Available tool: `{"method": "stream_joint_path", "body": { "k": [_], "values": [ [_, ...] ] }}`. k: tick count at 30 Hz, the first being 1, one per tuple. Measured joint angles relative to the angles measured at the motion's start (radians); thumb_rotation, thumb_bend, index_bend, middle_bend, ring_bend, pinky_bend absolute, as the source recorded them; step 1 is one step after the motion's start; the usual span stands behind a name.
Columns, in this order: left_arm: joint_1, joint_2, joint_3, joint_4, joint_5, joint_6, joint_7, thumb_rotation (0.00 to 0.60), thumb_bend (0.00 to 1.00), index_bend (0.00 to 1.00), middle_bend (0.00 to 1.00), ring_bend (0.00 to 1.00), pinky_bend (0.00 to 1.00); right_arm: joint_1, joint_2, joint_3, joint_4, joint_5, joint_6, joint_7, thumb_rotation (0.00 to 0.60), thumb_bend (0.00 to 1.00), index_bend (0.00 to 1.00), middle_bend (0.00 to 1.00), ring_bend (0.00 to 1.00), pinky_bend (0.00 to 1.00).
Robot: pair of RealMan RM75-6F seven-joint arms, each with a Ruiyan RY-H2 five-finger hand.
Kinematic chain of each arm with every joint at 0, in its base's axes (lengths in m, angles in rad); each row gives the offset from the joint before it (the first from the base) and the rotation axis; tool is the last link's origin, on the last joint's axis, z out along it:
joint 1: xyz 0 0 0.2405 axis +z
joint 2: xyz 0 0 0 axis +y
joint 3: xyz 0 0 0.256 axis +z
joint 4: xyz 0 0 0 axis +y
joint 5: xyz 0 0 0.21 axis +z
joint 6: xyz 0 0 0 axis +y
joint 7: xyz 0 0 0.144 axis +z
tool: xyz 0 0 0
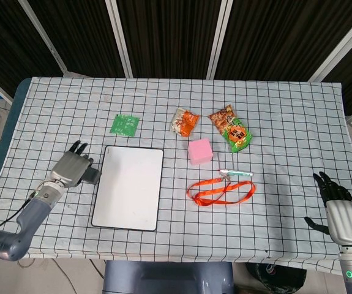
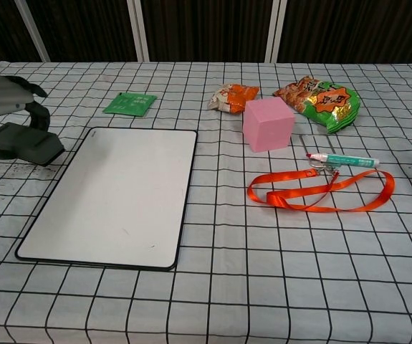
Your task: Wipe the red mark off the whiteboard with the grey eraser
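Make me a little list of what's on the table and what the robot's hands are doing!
left hand: holds the grey eraser, beside the board's left edge
right hand: holds nothing, near the table's right edge
whiteboard: flat, no red mark visible
pink block: right of board
orange strap: looped, next to a pen
snacks: two packets behind block

Eraser (image 2: 28, 145) left of whiteboard (image 2: 116, 197)
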Motion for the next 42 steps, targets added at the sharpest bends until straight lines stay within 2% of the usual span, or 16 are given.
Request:
{"method": "stream_joint_path", "body": {
  "k": [11, 14, 19, 24, 31, 35, 37, 42],
  "values": [
    [0.047, -0.026, 0.036, 0.161, 0.034, -0.019, -0.113, 0.600, 0.37, 0.43, 0.42, 0.01, 0.01, -0.001, 0.000, 0.000, -0.001, 0.003, -0.001, 0.000, 0.600, 0.13, 0.01, 0.09, 0.19, 0.22],
    [0.058, -0.040, 0.039, 0.196, 0.064, -0.018, -0.153, 0.600, 0.29, 0.34, 0.36, 0.01, 0.00, -0.001, 0.000, 0.000, -0.001, 0.002, 0.000, 0.000, 0.600, 0.13, 0.01, 0.09, 0.19, 0.22],
    [0.069, -0.057, 0.050, 0.233, 0.094, -0.023, -0.173, 0.600, 0.14, 0.14, 0.19, 0.00, 0.00, -0.001, 0.002, 0.001, -0.003, 0.005, -0.001, 0.004, 0.600, 0.13, 0.01, 0.09, 0.19, 0.22],
    [0.070, -0.054, 0.062, 0.232, 0.094, -0.029, -0.126, 0.600, 0.13, 0.10, 0.13, 0.00, 0.00, -0.001, 0.004, 0.000, -0.007, 0.012, -0.009, 0.007, 0.600, 0.13, 0.01, 0.09, 0.19, 0.22],
    [0.084, -0.011, 0.059, 0.124, 0.109, 0.055, -0.068, 0.600, 0.13, 0.08, 0.13, 0.00, 0.00, -0.001, 0.007, 0.002, -0.012, 0.015, -0.009, 0.006, 0.600, 0.13, 0.01, 0.09, 0.19, 0.22],
    [0.107, 0.050, 0.049, 0.002, 0.133, 0.146, -0.055, 0.600, 0.14, 0.07, 0.11, 0.00, 0.00, -0.001, 0.007, 0.003, -0.012, 0.015, -0.009, 0.007, 0.600, 0.13, 0.01, 0.09, 0.19, 0.22],
    [0.121, 0.085, 0.046, -0.058, 0.153, 0.192, -0.055, 0.600, 0.18, 0.06, 0.08, 0.00, 0.00, -0.001, 0.007, 0.002, -0.011, 0.014, -0.008, 0.007, 0.600, 0.13, 0.01, 0.09, 0.19, 0.22],
    [0.187, 0.195, 0.054, -0.206, 0.262, 0.347, -0.086, 0.600, 0.19, 0.02, 0.02, 0.00, 0.00, -0.002, 0.007, 0.002, -0.011, 0.014, -0.006, 0.007, 0.600, 0.13, 0.01, 0.09, 0.19, 0.22]
  ]
}}
